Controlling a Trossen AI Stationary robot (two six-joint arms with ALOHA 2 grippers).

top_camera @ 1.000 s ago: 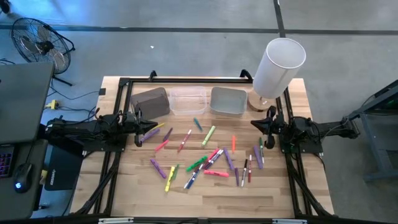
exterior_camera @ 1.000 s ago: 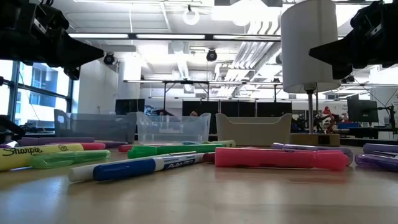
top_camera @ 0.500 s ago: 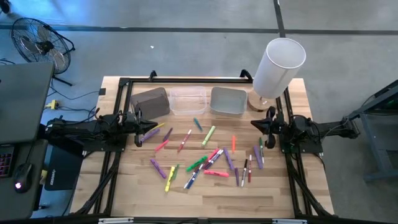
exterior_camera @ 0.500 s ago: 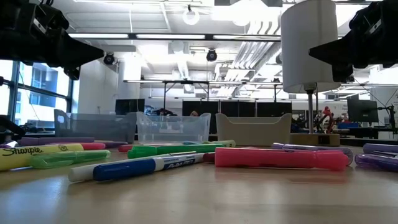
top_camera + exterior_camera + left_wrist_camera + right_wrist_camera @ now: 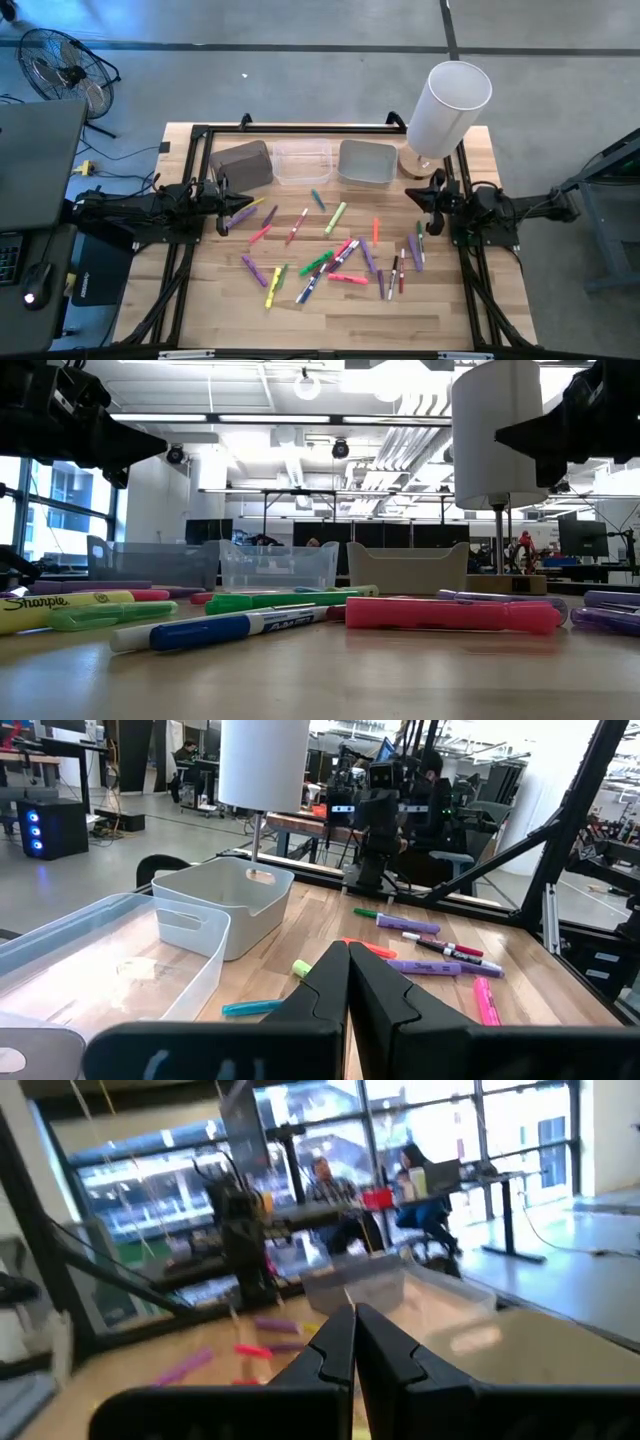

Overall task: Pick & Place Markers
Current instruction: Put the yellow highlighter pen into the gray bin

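Observation:
Several markers point(image 5: 335, 255) in purple, pink, red, green, yellow, orange and blue lie flat and scattered on the wooden table's middle. They also show in the low view point(image 5: 450, 612) and the left wrist view point(image 5: 425, 965). My left gripper point(image 5: 224, 209) is shut and empty above the table's left side, beside a purple marker point(image 5: 241, 213). Its fingers meet in the left wrist view point(image 5: 347, 946). My right gripper point(image 5: 424, 199) is shut and empty above the table's right side, just far of the right-hand markers point(image 5: 415, 245). Its fingers meet in the right wrist view point(image 5: 353, 1311).
Three small bins stand in a row at the far edge: a dark grey one point(image 5: 245, 163), a clear one point(image 5: 302, 162) and a light grey one point(image 5: 366, 162). A tall white cylinder on a stand point(image 5: 445, 108) rises at the far right corner, close to my right arm.
My right gripper has risen a little, staying shut. The markers lie as before.

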